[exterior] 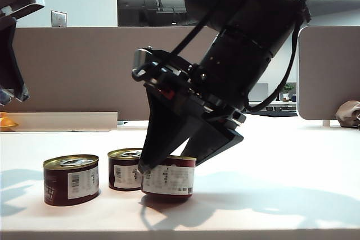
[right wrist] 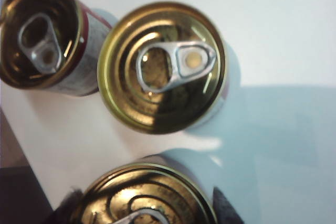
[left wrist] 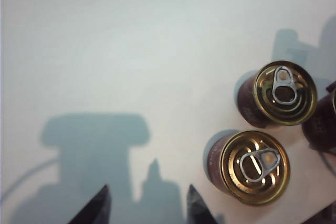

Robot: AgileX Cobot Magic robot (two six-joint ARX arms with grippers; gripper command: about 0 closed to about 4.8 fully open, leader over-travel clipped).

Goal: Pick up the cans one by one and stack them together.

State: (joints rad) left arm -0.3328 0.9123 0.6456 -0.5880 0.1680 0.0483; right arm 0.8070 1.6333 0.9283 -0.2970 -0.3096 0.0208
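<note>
Jaws of the right gripper (exterior: 167, 164) are set astride the front can (exterior: 168, 179), black wedge fingers down both sides near the lid; firm contact cannot be told. Jaws of the left gripper (left wrist: 145, 207) are parted over bare table (left wrist: 105, 51), nothing held, pointed dark tips seen. Three squat round cans are seen on the smooth matte white table, unstacked. Left can (exterior: 71, 179) stands apart; middle can (exterior: 125, 168) sits just behind the front one. Maroon sides, white barcode labels, ribbed glossy gold lids with silver pull tabs are noted.
</note>
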